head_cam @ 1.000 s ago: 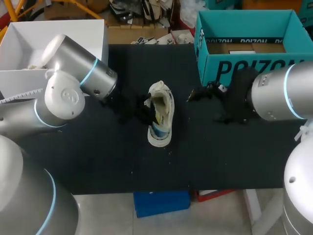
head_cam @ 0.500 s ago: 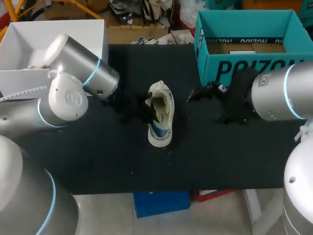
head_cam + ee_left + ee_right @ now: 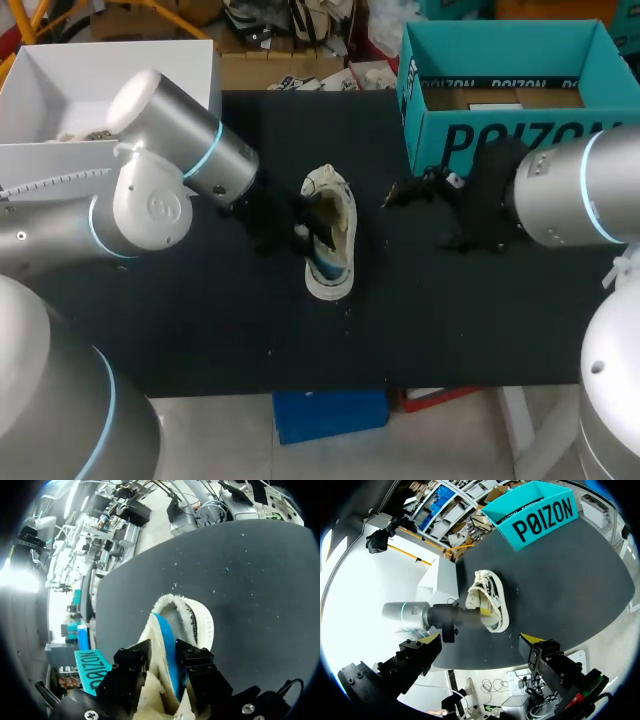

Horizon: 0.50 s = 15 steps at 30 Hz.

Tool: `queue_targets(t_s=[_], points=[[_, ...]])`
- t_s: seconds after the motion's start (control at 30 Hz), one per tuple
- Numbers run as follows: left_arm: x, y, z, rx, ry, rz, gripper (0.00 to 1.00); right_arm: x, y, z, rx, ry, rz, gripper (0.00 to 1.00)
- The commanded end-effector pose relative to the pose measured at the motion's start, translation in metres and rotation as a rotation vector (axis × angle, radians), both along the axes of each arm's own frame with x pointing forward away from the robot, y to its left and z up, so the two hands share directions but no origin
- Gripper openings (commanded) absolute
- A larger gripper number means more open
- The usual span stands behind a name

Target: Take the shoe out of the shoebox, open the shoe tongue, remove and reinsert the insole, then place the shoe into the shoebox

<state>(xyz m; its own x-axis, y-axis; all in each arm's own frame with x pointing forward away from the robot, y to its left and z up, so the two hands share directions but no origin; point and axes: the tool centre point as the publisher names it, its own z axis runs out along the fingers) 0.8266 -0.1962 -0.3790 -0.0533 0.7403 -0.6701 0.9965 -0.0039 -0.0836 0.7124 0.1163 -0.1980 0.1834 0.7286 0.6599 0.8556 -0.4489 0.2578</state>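
A cream shoe (image 3: pixel 335 240) lies on the black table, heel toward the near edge, its opening facing up. My left gripper (image 3: pixel 300 222) is at the shoe's left side, by the opening. In the left wrist view its fingers (image 3: pixel 132 662) stand a little apart, open, with the blue insole (image 3: pixel 166 640) and the shoe (image 3: pixel 197 622) wall between them. The insole sits tilted inside the shoe. My right gripper (image 3: pixel 402 190) hangs wide open to the right of the shoe, nothing in it; from the right wrist view (image 3: pixel 481 638) the shoe (image 3: pixel 489 602) lies well ahead of it.
The teal shoebox (image 3: pixel 500 135) stands open at the back right, also seen past the shoe (image 3: pixel 540 517). A white box (image 3: pixel 110 70) stands at the back left behind my left arm. The table's front half lies bare.
My left arm has pushed a little to the right toward the shoe and its fingers have parted. The shoe shifted slightly. The right arm kept still.
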Motion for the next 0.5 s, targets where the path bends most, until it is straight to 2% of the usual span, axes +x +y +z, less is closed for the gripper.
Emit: queue_targets(t_s=[0.03, 0.2, 0.3, 0.33, 0.37, 0.43, 0.47, 0.5], points=[[-0.008, 0.01, 0.015, -0.015, -0.007, -0.023, 1.0, -0.001, 0.002, 0.0, -0.003, 0.0, -0.004, 1.0], [-0.011, 0.023, 0.04, -0.05, -0.031, -0.032, 1.0, -0.001, 0.002, 0.0, -0.003, 0.0, -0.004, 1.0], [-0.013, 0.025, 0.047, -0.057, -0.045, -0.045, 1.0, -0.001, 0.002, 0.0, -0.003, 0.0, -0.004, 1.0], [-0.013, 0.026, 0.047, -0.055, -0.052, -0.044, 0.85, -0.001, 0.002, 0.0, -0.003, 0.0, -0.004, 1.0], [-0.012, 0.026, 0.047, -0.048, -0.063, -0.042, 0.6, -0.001, 0.002, 0.0, -0.003, 0.0, -0.004, 1.0], [-0.013, 0.025, 0.044, -0.035, -0.07, -0.043, 0.24, -0.001, 0.002, 0.0, -0.003, 0.0, -0.004, 1.0], [-0.014, 0.025, 0.042, -0.021, -0.08, -0.048, 0.08, -0.001, 0.002, 0.0, -0.003, 0.0, -0.004, 1.0], [-0.015, 0.024, 0.039, -0.01, -0.094, -0.056, 0.0, -0.001, 0.002, 0.0, -0.003, 0.0, -0.004, 1.0]])
